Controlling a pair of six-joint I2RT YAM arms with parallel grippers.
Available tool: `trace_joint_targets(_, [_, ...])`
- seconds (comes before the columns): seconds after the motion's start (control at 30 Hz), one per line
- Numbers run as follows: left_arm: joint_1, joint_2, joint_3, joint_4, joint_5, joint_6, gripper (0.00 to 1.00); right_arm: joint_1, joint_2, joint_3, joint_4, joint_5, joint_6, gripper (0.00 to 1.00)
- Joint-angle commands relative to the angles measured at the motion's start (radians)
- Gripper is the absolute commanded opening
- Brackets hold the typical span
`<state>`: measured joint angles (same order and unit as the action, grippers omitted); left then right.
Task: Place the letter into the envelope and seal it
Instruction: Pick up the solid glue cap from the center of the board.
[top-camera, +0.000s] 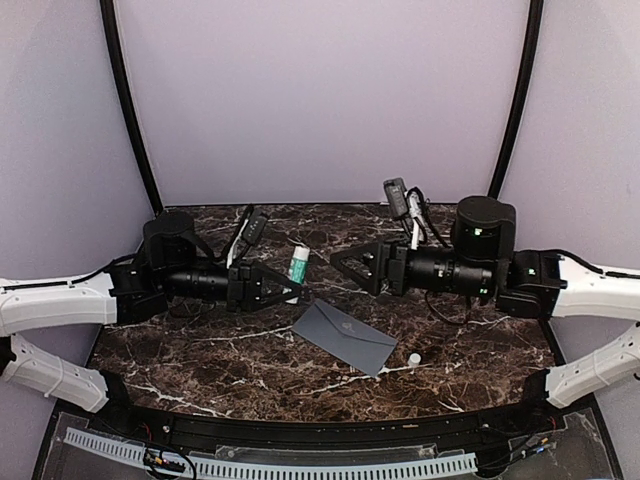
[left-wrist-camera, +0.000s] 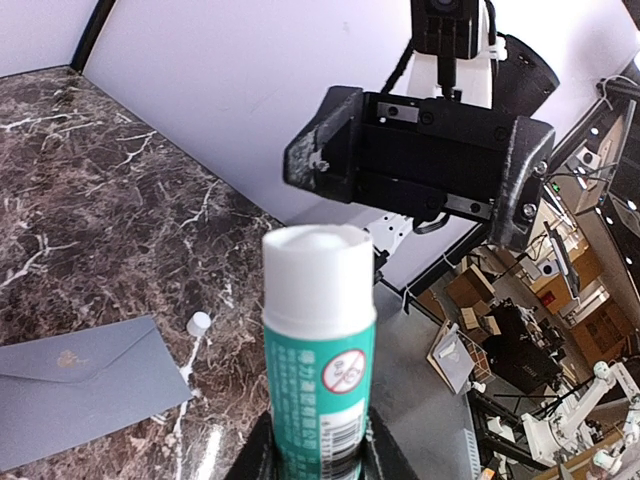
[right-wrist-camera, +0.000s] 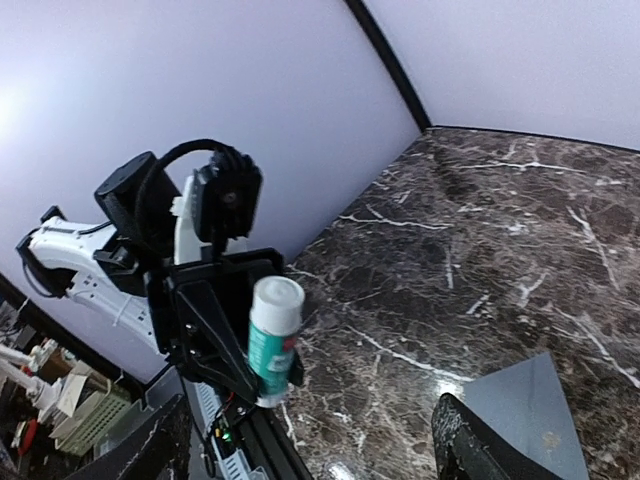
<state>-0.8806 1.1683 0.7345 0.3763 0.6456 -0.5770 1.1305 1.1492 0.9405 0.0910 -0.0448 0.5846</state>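
Envelope (top-camera: 345, 336): flat on the marble table (top-camera: 200, 350), flap apparently folded down.
Letter: not visible; you cannot tell whether it is inside the envelope.
Left gripper (left-wrist-camera: 315, 462): pinching a glue stick (left-wrist-camera: 320, 330), raised beyond the envelope's far-left corner.
Right gripper (top-camera: 345, 265): spread wide, empty, above the envelope's far edge.
Handling: thin, light, floppy paper, likely to slide; pin it and take an edge.

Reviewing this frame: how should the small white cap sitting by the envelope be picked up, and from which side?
Probably from straight above, jaws across its round side walls. The cap is small and sits just off a corner of the envelope on the table, nearest the right gripper, which is open.
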Motion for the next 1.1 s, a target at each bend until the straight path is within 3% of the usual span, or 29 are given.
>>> trace_joint_targets(0.0, [0.081, 0.008, 0.12, -0.281, 0.117, 0.192, 0.0, -0.03, -0.088, -0.034, -0.294, 0.285, 0.065, 0.78])
trace_joint_targets(0.13, [0.142, 0.084, 0.217, -0.466, 0.137, 0.401, 0.0, -0.037, -0.098, -0.056, -0.553, 0.393, 0.17, 0.73])
trace_joint_targets(0.33, [0.155, 0.198, 0.328, -0.584, 0.058, 0.656, 0.0, -0.037, -0.049, -0.14, -0.7, 0.38, 0.287, 0.68])
trace_joint_targets(0.67, [0.155, 0.177, 0.259, -0.552, 0.018, 0.664, 0.0, -0.037, 0.213, -0.14, -0.823, 0.394, 0.348, 0.61])
trace_joint_targets(0.87, [0.155, 0.183, 0.268, -0.556, 0.03, 0.655, 0.0, -0.038, 0.318, -0.13, -0.801, 0.395, 0.343, 0.58])
trace_joint_targets(1.07, [0.155, 0.194, 0.269, -0.551, 0.046, 0.647, 0.0, -0.037, 0.367, -0.108, -0.761, 0.379, 0.327, 0.49])
